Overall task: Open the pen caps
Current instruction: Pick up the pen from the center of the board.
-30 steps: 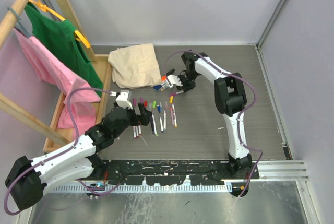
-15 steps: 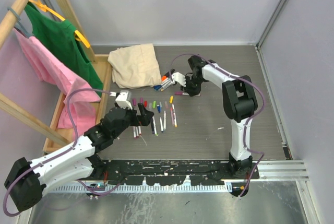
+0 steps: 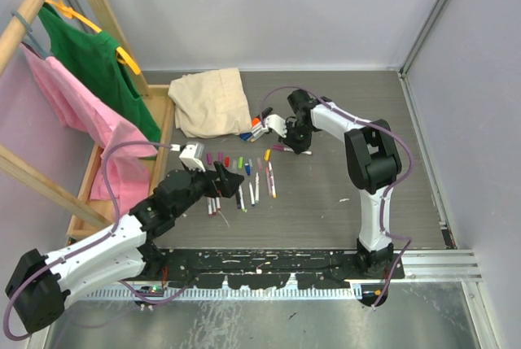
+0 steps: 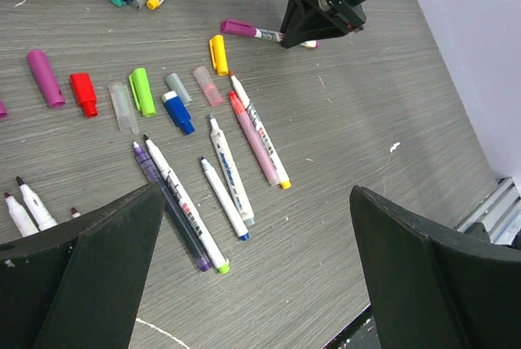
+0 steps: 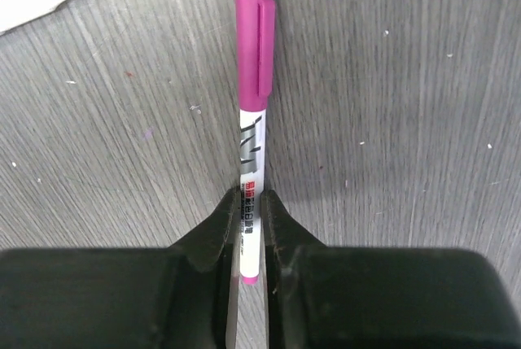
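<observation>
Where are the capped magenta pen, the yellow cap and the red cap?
magenta pen [image 5: 251, 141]: right wrist view, white barrel just below its cap.
yellow cap [image 4: 217, 54]: left wrist view, middle of the cap.
red cap [image 4: 83, 93]: left wrist view, middle of the cap.

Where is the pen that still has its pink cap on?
In the left wrist view, top middle, the pen is pinched in the right gripper, just beyond the yellow cap.
</observation>
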### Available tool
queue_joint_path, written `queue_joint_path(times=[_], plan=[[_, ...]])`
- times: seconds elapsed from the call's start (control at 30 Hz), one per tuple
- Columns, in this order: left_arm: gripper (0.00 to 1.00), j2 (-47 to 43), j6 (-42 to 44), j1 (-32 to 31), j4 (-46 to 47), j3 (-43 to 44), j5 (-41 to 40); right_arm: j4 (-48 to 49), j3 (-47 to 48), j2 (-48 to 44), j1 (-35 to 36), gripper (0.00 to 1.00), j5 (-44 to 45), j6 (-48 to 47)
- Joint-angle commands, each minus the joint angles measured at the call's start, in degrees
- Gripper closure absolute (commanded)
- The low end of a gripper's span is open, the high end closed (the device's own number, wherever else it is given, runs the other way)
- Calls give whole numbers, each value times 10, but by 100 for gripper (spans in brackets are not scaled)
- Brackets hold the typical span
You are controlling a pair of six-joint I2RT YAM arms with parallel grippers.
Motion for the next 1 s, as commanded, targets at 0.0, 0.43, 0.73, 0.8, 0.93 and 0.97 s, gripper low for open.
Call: queue_joint_path(times=[0.0, 0.43, 0.73, 0.8, 0.93, 0.97], plan=[[1, -19, -14, 1, 64, -12, 20, -17, -13, 38, 4, 91, 16, 41], [2, 36, -72, 6, 309, -35, 163, -10, -91, -192, -36, 99, -173, 158], [2, 74, -123, 13, 472, -18, 216, 32, -166, -391, -46, 99, -408, 267], [2, 73, -127, 13, 507, -16, 223, 50, -183, -420, -59, 99, -447, 277], [2, 70, -118, 10, 514, 1, 223, 66, -213, -457, -69, 99, -537, 296], [1, 71, -114, 8, 514, 5, 218, 85, -225, -467, -69, 99, -546, 314]])
